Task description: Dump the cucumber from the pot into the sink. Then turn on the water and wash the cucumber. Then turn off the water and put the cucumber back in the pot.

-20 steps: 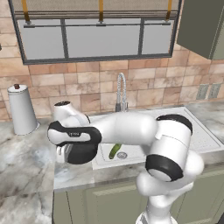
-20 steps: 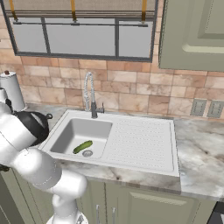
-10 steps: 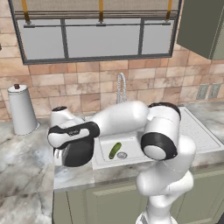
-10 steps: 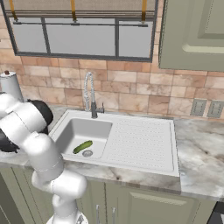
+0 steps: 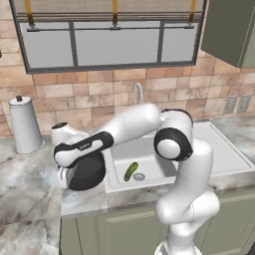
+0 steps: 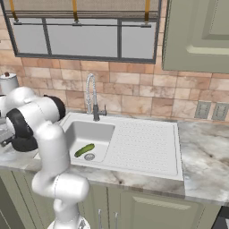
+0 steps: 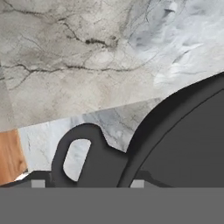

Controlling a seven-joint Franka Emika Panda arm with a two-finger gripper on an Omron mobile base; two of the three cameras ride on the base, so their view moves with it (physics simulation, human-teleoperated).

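Spreading across the scene, the veined grey marble counter (image 5: 30,199) carries the white rectangular sink (image 6: 147,147) with its dotted drainboard. Left of the basin is the wide, shallow black pot (image 5: 87,172), tilted in the gripper's hold. The white arm's two-finger gripper (image 7: 85,181) is down at the pot's near loop handle (image 7: 81,153), jaws partly closed with a dark tip either side of it, gripping the handle. The short bright-green cucumber (image 5: 131,171) lies in the basin, just beside the round metal drain (image 5: 140,176).
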